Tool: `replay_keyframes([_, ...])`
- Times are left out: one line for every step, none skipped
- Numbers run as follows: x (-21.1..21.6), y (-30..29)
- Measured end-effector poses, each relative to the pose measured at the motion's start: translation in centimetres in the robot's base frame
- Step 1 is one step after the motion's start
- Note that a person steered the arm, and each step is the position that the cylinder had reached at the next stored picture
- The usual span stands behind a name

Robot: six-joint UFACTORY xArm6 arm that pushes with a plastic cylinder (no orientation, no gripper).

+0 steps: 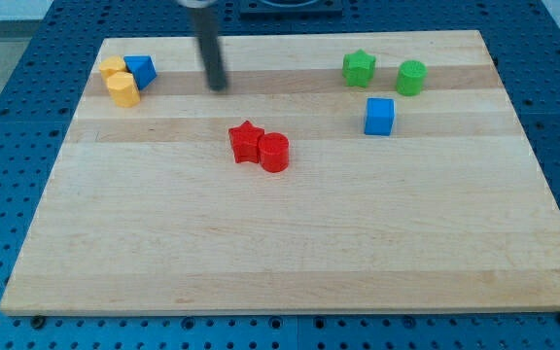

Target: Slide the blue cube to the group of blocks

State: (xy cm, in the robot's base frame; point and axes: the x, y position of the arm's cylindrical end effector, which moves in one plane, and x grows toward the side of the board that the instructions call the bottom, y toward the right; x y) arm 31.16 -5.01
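A: Board contents, from the view's left?

B: Item one: a cluster in the top-left corner of the wooden board (290, 262). Two yellow blocks, the upper yellow block (113, 68) and the lower yellow block (123, 89), touching each other; shapes rounded, not clearly made out. A blue block (142, 70), angular, touches them on their right side.

A: Next?

B: Item two: my tip (219, 86), the lower end of a dark, motion-blurred rod, to the right of that cluster and apart from it, touching no block. The gripper on this arm is blurred, so no jaw state to record.

A: Centre?

B: Item three: a red star (246, 142) with a red cylinder (274, 153) touching its right side, below and to the right of my tip.

A: And the right?

B: Item four: a green block (359, 68), shape irregular, and a green cylinder (411, 77), near but apart. Item five: the blue cube (380, 116), alone, below and between the greens, well apart from the reds and from my tip.
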Motion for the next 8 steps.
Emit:
replay_keyframes([2.8,11.3])
replay_keyframes([4.0,17.7])
replay_keyframes([4.6,21.7])
replay_keyframes([8.0,27.2])
replay_keyframes([8.4,16.9])
replay_keyframes([8.3,5.9])
replay_keyframes([8.1,-1.7])
replay_keyframes([6.8,-3.8])
